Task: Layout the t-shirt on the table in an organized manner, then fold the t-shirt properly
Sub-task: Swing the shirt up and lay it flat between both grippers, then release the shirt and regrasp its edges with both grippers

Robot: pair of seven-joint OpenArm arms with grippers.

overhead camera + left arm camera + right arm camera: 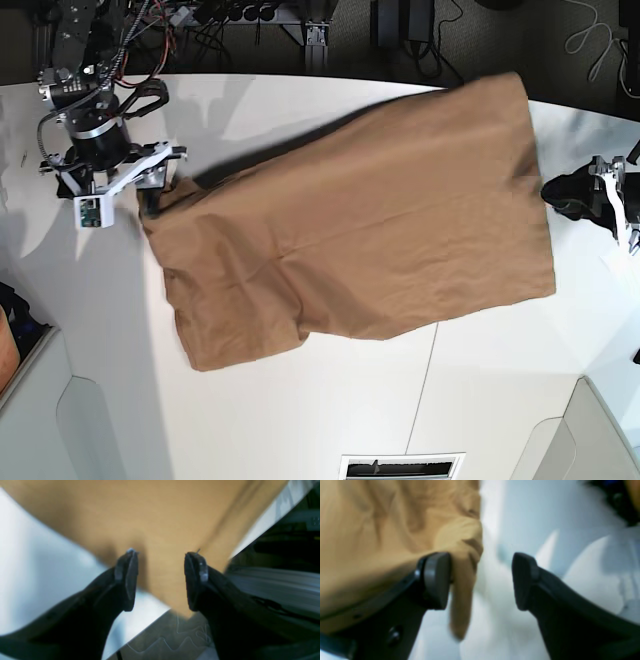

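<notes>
Both grippers stand with fingers spread and nothing pinched. The t-shirt (360, 225) lies spread diagonally across the table (300, 420), reaching its far edge. The left gripper (161, 555) hovers at the shirt's edge; the right gripper (481, 580) sits beside a bunched corner.

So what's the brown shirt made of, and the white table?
The t-shirt looks like soft matte cloth, probably cotton: it wrinkles and bunches in folds beside the right gripper. The table looks hard and smooth, maybe coated board or plastic: its white panels shine slightly and meet at a thin dark seam.
</notes>
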